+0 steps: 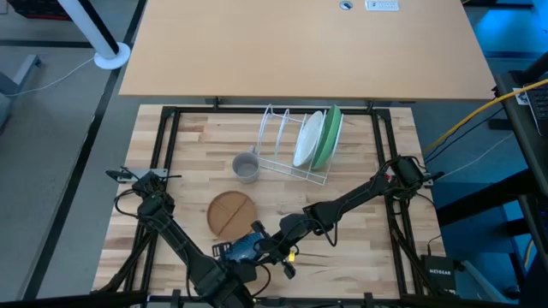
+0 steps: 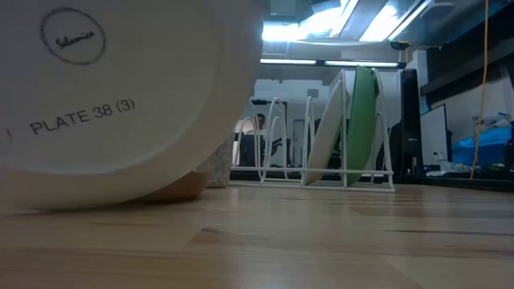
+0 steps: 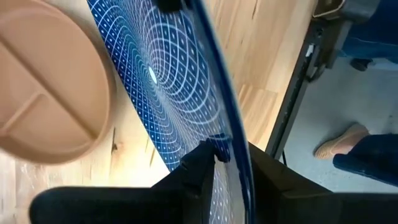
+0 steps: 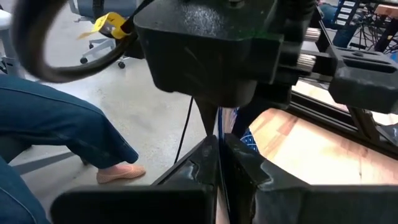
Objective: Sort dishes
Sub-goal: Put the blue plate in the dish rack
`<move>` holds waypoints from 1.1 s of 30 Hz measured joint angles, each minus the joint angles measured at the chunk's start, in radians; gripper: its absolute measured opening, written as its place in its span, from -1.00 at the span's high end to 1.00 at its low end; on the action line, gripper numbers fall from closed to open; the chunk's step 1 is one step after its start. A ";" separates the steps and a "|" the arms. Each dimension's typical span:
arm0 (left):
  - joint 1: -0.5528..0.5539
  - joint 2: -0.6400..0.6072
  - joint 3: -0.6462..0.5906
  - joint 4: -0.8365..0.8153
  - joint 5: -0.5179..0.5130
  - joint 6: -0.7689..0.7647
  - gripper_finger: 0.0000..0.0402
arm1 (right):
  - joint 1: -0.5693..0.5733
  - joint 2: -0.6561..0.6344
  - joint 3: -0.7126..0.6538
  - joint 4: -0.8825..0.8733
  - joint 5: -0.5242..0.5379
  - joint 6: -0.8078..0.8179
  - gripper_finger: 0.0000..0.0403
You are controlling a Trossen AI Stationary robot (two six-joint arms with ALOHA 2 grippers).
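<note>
The right tool pinches the dark blue patterned round plate at six o'clock on the worktop; a mistimed release could drop it.

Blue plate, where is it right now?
The blue plate is on edge at the table's near edge, just right of the brown plate, pinched by the right gripper.

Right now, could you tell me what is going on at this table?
The robot is sorting plates. The right claw pinches the rim of the dark blue plate at the table's near edge, beside the brown-orange plate lying flat. The white plate and green plate already stand in the wire rack; a grey cup sits next to it.
</note>
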 joint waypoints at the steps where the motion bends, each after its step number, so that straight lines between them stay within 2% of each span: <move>1: 0.003 0.000 0.000 0.000 0.000 0.001 0.69 | 0.000 0.000 0.000 0.000 0.000 0.000 0.90; 6: 0.019 0.000 0.000 0.000 0.000 0.017 0.66 | 0.000 0.000 0.000 0.003 0.011 -0.002 0.90; 14: 0.034 0.002 0.000 0.005 -0.003 0.018 0.26 | 0.000 0.000 0.000 0.007 0.018 -0.003 0.90; 19: 0.039 0.011 -0.020 0.020 -0.012 0.021 0.17 | 0.000 0.000 -0.001 0.007 0.014 -0.004 0.90; 23: 0.038 0.011 -0.043 0.029 -0.017 0.025 0.27 | 0.000 0.000 -0.002 0.003 0.009 -0.004 0.90; 31: 0.037 0.009 -0.044 -0.008 -0.025 0.011 0.78 | 0.000 0.000 -0.002 0.002 0.020 -0.003 0.89; 33: 0.037 0.006 -0.043 -0.018 -0.024 -0.004 0.82 | -0.001 0.000 -0.001 0.008 0.017 -0.002 0.89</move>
